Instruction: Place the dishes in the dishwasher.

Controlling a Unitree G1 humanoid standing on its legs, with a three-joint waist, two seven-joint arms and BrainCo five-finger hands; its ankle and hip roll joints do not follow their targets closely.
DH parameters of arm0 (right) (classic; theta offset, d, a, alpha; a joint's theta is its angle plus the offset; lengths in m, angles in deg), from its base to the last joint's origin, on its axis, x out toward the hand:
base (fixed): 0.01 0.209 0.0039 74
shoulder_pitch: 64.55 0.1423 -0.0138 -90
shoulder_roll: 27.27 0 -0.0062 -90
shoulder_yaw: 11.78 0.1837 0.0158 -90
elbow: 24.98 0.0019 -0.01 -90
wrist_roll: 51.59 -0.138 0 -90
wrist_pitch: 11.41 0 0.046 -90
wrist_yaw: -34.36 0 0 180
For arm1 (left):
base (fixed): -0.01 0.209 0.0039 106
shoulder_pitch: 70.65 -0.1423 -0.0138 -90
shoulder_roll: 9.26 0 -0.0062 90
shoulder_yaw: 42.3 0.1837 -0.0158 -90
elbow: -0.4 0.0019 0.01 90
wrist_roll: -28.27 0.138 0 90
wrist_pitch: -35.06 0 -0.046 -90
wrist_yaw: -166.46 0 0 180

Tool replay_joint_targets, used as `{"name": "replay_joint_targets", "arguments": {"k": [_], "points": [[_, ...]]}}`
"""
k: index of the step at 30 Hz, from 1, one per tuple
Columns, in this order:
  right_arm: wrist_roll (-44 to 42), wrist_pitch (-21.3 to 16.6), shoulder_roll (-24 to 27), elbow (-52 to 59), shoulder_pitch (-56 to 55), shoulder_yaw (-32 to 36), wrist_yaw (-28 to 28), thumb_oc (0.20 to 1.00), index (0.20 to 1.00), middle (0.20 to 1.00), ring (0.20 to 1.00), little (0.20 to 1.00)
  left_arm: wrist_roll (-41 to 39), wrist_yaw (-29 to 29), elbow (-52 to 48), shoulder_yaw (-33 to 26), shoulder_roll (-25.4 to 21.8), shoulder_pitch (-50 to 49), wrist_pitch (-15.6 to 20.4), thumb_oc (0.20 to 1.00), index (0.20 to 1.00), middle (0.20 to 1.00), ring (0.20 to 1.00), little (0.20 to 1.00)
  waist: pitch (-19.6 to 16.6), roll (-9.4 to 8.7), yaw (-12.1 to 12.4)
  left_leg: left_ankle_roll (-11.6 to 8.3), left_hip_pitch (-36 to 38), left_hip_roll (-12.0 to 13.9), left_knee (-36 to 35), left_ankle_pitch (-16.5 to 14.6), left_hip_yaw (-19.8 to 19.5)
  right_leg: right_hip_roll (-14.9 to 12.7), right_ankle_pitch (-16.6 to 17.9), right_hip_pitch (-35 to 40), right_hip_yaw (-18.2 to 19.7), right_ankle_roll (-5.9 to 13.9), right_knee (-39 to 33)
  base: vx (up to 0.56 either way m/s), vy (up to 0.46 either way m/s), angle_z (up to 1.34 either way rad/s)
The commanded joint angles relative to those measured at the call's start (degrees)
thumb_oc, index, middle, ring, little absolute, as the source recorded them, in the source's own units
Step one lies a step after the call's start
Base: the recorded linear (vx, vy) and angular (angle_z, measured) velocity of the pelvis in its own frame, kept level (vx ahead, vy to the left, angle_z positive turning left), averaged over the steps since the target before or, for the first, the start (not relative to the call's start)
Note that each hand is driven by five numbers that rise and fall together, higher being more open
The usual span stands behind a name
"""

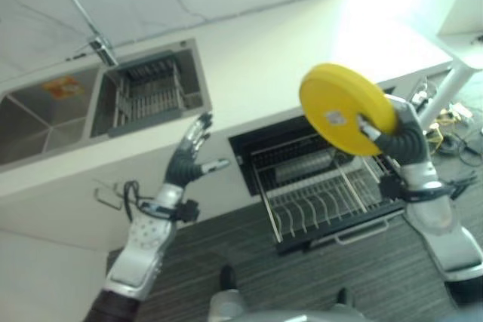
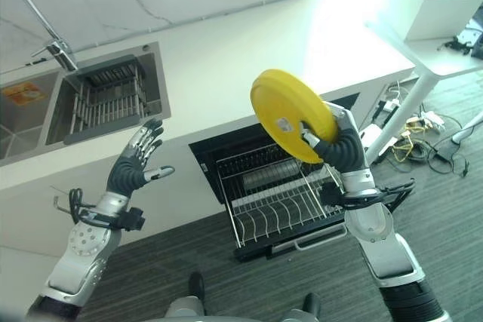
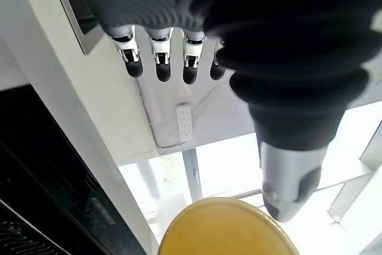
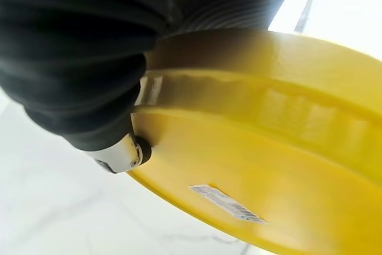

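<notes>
Overhead, a yellow plate above the open dishwasher

Largest first: the white counter point(image 2: 249, 50) with its sink point(image 2: 75, 103), then the pulled-out dishwasher rack point(image 2: 275, 197), apparently empty. The right hand point(image 2: 336, 141) pinches the yellow plate point(image 2: 290, 115) by its rim, raised over the rack. The left hand point(image 2: 136, 164) hovers, fingers point(image 3: 160, 64) spread wide, holding nothing.
</notes>
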Motion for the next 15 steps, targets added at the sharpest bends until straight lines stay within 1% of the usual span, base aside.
{"name": "replay_joint_targets", "arguments": {"k": [1, 2, 5, 6, 7, 8, 9, 12, 13, 15], "points": [[10.1, -5.3, 1.1, 1.3, 3.5, 2.3, 6.7, 0.200, 0.200, 0.200, 0.200, 0.200, -8.1, 1.1, 2.9, -0.8, -0.4, 1.0, 3.1, 1.000, 1.000, 1.000, 1.000, 1.000, -2.3, -3.22, 1.0, -0.91, 1.6, 2.4, 0.0, -4.8, -1.7, -0.9, -2.8, 1.1, -4.3, 0.32, 0.0, 0.03, 0.059, 0.05], [14.2, -6.2, 2.3, -1.0, 3.5, 1.5, 8.5, 0.200, 0.200, 0.200, 0.200, 0.200, -9.9, 0.8, 7.8, -0.1, 0.5, 0.0, 3.8, 1.000, 1.000, 1.000, 1.000, 1.000, -2.6, -3.58, 1.4, -0.86, 1.8, 2.1, 0.0, -5.1, -1.8, -1.0, -2.8, 1.4, -4.7, 0.46, 0.0, 0.03, 0.027, 0.09], [22.2, -7.1, 5.3, -5.5, 4.2, -0.6, 12.1, 0.200, 0.200, 0.200, 0.200, 0.200, -8.7, 0.0, 16.2, 0.7, 1.8, -1.2, 5.6, 1.000, 1.000, 1.000, 1.000, 1.000, -2.9, -4.43, 2.4, -0.59, 2.0, 1.5, 0.0, -5.6, -2.8, -1.1, -2.9, 1.8, -5.2, 0.71, 0.0, 0.05, 0.009, 0.14], [22.5, -7.8, 6.5, -7.5, 4.2, -1.2, 13.2, 0.200, 0.200, 0.200, 0.200, 0.200, -7.5, -0.2, 18.5, 0.3, 1.8, -2.1, 6.8, 1.000, 1.000, 1.000, 1.000, 1.000, -3.0, -4.67, 2.9, -0.51, 2.0, 1.4, 0.0, -5.7, -3.1, -1.1, -2.9, 2.0, -5.4, 0.76, 0.0, 0.04, 0.007, 0.10], [23.2, -8.3, 6.9, -8.5, 4.3, -1.6, 13.6, 0.200, 0.200, 0.200, 0.200, 0.200, -6.6, -0.8, 19.3, 0.2, 1.8, -2.3, 7.2, 1.000, 1.000, 1.000, 1.000, 1.000, -3.1, -4.74, 3.0, -0.46, 2.0, 1.4, 0.0, -5.7, -3.2, -1.1, -2.9, 2.0, -5.5, 0.78, 0.0, 0.03, 0.002, 0.08], [25.7, -9.8, 7.4, -11.1, 3.8, -2.4, 15.7, 0.200, 0.200, 0.200, 0.200, 0.200, -5.5, -1.9, 21.8, -0.3, 1.7, -2.9, 10.4, 1.000, 1.000, 1.000, 1.000, 1.000, -3.1, -4.99, 3.3, -0.41, 2.0, 1.3, 0.0, -5.7, -3.3, -1.1, -2.8, 2.1, -5.6, 0.92, 0.0, 0.04, -0.013, 0.08], [27.4, -10.8, 7.8, -13.3, 3.4, -3.5, 17.6, 0.200, 0.200, 0.200, 0.200, 0.200, -4.5, -2.2, 23.5, -0.9, 1.8, -3.1, 11.4, 1.000, 1.000, 1.000, 1.000, 1.000, -3.1, -5.23, 3.7, -0.30, 2.1, 1.2, 0.0, -5.9, -3.6, -1.1, -2.8, 2.3, -5.7, 1.01, 0.0, 0.04, -0.023, 0.20], [31.1, -12.1, 8.0, -17.5, 2.7, -5.4, 20.5, 0.200, 0.200, 0.200, 0.200, 0.200, -3.0, -0.8, 27.3, -1.5, 2.1, -4.0, 12.7, 1.000, 1.000, 1.000, 1.000, 1.000, -3.1, -5.70, 4.4, -0.15, 2.2, 1.2, 0.0, -6.1, -4.4, -0.9, -2.8, 2.6, -6.0, 1.09, 0.0, 0.03, -0.047, 0.14], [31.5, -12.5, 8.1, -18.7, 2.8, -6.1, 21.1, 0.200, 0.200, 0.200, 0.200, 0.200, -2.6, -0.6, 28.4, -1.4, 2.0, -4.2, 13.3, 1.000, 1.000, 1.000, 1.000, 1.000, -3.1, -5.80, 4.5, -0.12, 2.2, 1.2, 0.0, -6.2, -4.6, -0.8, -2.8, 2.7, -6.0, 1.12, 0.0, 0.02, -0.053, 0.01], [31.8, -12.8, 8.5, -20.9, 2.7, -7.3, 21.0, 0.200, 0.200, 0.200, 0.200, 0.200, -1.5, -0.4, 30.4, -1.3, 2.0, -4.7, 13.3, 1.000, 1.000, 1.000, 1.000, 1.000, -3.1, -6.01, 4.8, -0.12, 2.2, 1.1, 0.0, -6.3, -4.9, -0.7, -2.8, 2.8, -6.1, 1.18, 0.0, 0.02, -0.033, 0.08]]}}
